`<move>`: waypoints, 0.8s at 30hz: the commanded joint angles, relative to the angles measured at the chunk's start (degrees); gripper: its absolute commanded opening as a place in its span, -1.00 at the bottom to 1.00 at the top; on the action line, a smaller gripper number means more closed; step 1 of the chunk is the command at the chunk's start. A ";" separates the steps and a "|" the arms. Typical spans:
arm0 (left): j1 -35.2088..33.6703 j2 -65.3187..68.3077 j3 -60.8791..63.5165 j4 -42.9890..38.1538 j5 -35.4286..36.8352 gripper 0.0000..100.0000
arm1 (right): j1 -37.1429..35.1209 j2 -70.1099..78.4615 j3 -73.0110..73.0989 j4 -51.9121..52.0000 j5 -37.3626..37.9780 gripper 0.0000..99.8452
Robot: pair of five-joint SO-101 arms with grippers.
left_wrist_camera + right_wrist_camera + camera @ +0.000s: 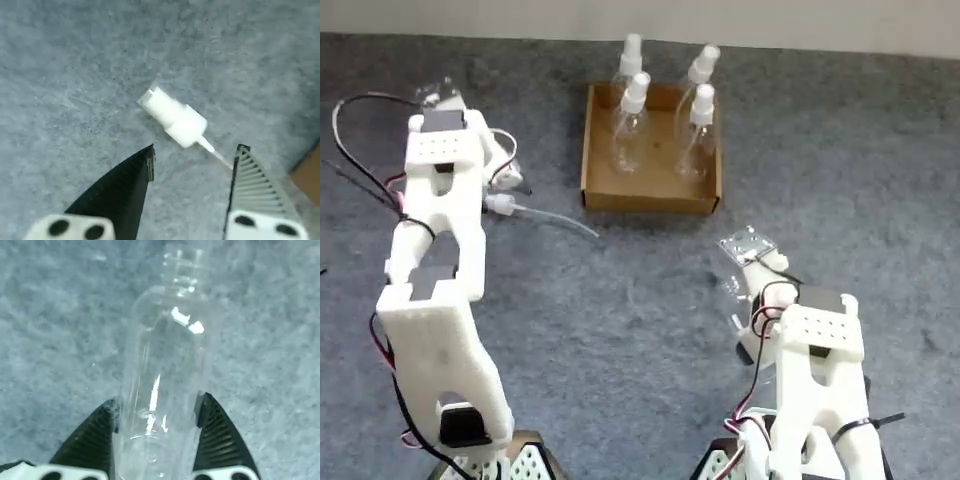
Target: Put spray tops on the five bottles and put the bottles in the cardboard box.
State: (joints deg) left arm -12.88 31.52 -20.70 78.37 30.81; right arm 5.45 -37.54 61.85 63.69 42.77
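My right gripper holds the light, probably slick and squashy bottle near its base; my left gripper, spread wide, should pinch the rigid spray top by its collar.

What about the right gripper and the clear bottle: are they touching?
Touching. Right wrist view: both fingers of the right gripper lie against the clear bottle, no gap.

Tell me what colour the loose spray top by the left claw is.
White; the spray top shows best in the left wrist view.
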 commanded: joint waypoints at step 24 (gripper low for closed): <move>0.40 3.82 -0.66 -4.22 -13.98 -0.78 | 0.57 -2.24 -0.13 -1.01 0.70 -0.99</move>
State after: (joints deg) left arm -12.97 36.18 -20.70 73.80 25.01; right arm 5.36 -37.63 62.02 62.99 42.77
